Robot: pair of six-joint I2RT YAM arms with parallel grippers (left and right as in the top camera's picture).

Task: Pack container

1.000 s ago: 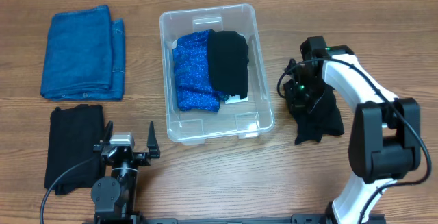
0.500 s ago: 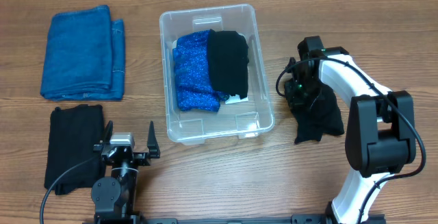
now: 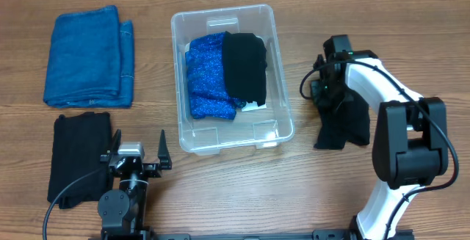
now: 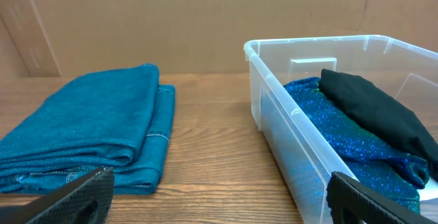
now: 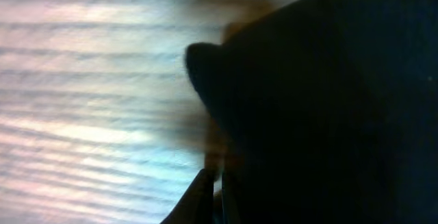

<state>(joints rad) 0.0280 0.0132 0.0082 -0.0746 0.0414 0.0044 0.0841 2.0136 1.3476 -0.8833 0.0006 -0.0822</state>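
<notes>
The left gripper (image 3: 139, 144) sits at the worktop's (image 3: 308, 196) front edge, jaws wide open and empty. The container (image 3: 235, 140) stands mid-worktop, already holding two cloths (image 3: 220, 78). Near the right edge the right gripper (image 3: 328, 93) is on a black cloth (image 3: 341, 126). I cannot tell whether its jaws grip it, but the step looks like fetching this cloth, which next needs moving right on the table.

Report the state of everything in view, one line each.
container, lidless, partly packed
sparkly blue cloth, folded, in container
inner black cloth, folded, in container
blue towel, folded
left black cloth, folded
right black cloth, crumpled
left tool, open, empty
right tool, on right black cloth, grip unclear
</notes>
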